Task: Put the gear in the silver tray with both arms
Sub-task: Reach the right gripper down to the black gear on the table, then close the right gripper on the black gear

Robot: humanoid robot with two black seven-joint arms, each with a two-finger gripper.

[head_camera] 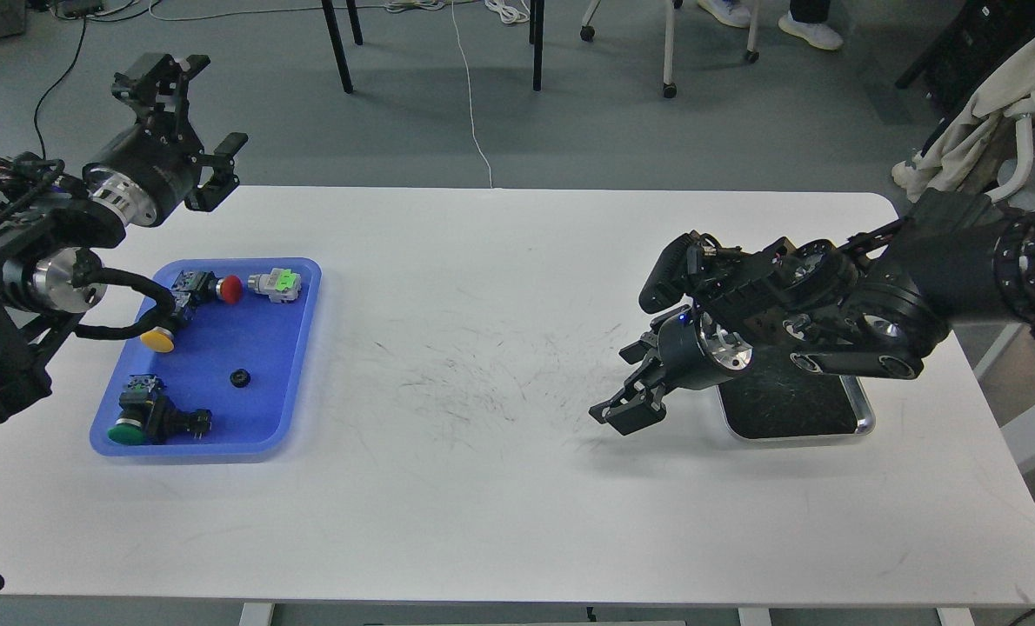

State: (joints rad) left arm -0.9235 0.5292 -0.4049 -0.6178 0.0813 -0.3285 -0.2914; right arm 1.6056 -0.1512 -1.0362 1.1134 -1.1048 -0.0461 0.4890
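Two tools hang empty: my left tool (213, 169) spread wide above the blue tray (296, 365), my right tool (631, 402) parted beside the silver tray (865, 423). The small black gear (239, 377) lies in the blue tray; being tiny, it could slip during handover.

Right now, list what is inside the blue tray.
Blue tray holds red, yellow and green push buttons, a green-topped switch and a small black gear. The left arm's cable covers its far-left corner.
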